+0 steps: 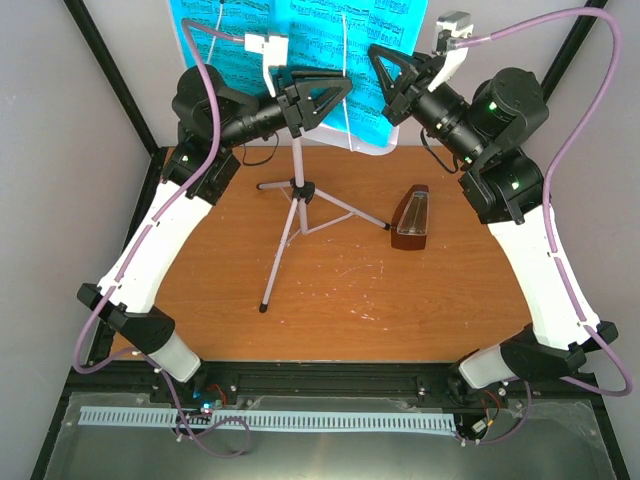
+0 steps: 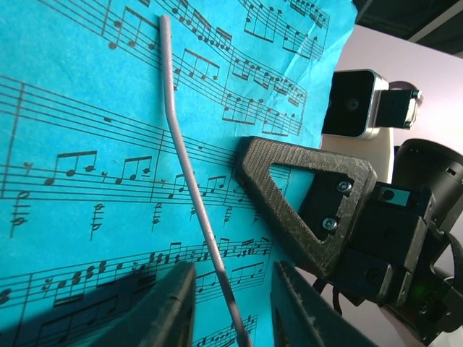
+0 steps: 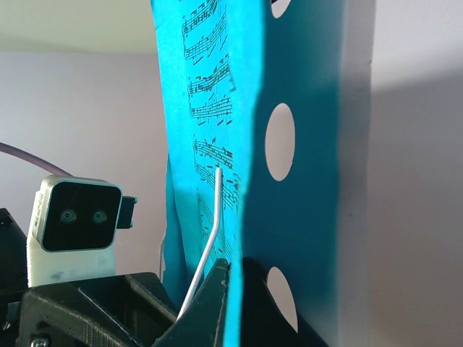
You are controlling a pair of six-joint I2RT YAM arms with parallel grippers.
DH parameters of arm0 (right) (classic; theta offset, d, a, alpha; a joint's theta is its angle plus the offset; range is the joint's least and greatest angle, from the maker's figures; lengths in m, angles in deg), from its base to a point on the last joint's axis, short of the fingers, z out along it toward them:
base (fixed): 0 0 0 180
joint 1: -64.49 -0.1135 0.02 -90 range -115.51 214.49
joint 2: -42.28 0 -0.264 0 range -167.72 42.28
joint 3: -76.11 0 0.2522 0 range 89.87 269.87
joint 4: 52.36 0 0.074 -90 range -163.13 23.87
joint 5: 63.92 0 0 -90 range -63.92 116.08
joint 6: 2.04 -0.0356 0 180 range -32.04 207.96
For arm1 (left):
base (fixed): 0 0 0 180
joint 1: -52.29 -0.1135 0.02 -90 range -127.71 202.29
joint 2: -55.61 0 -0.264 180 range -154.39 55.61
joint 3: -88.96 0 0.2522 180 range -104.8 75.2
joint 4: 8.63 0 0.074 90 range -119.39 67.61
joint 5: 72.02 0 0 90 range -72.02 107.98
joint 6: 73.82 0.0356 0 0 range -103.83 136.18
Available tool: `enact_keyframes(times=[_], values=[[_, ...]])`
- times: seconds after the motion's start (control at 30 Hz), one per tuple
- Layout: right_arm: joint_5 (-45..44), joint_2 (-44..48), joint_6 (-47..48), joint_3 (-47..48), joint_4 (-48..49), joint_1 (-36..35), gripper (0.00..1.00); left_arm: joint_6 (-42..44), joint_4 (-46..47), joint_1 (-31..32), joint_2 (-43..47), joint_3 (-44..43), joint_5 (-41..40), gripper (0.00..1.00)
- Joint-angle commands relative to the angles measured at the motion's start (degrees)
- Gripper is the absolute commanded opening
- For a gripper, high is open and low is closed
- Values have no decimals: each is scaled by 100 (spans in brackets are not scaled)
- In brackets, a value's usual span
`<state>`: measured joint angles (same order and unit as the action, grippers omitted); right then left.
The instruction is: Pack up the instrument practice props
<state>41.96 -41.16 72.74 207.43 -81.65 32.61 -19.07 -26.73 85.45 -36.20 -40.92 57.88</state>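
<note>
The left arm (image 1: pixel 170 215) and right arm (image 1: pixel 540 265) had white shells between black joints, trailed by purple cables (image 1: pixel 207 80). A rough black triangular finger (image 2: pixel 311 153) bore two silver screws (image 2: pixel 344 186); green dots (image 1: pixel 493 102), perhaps status lights, glowed.

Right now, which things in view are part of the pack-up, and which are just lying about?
Part of the job:
- cyan sheet-music pages, edge pinched by the right gripper
- silvery music stand
- brown metronome

Just lying about:
- pale slotted strip in front of the arm bases
- wooden table, the work surface only
</note>
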Motion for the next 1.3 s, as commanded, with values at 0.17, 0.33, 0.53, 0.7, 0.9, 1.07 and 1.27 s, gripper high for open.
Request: enact_keyframes(times=[0.17,0.33,0.53,0.7,0.9,1.07,1.27], values=[[-240,144,209,-161,156,-32,3,38,363,59,106,28,-22,1],[-407,344,212,-524,440,-30,3,77,582,63,210,313,-26,0],[-1082,873,385,-953,648,-29,3,102,644,58,318,435,-149,0],[-1733,1868,828,-1970,1323,-29,3,24,609,60,353,503,-383,0],[-3010,2965,1232,-2859,1394,-29,3,-11,574,63,326,475,-492,5],[-3196,3542,1157,-3277,1063,-29,3,41,556,59,326,471,-501,38],[-3414,4000,1007,-3516,357,-29,3,310,593,63,572,611,-98,67]])
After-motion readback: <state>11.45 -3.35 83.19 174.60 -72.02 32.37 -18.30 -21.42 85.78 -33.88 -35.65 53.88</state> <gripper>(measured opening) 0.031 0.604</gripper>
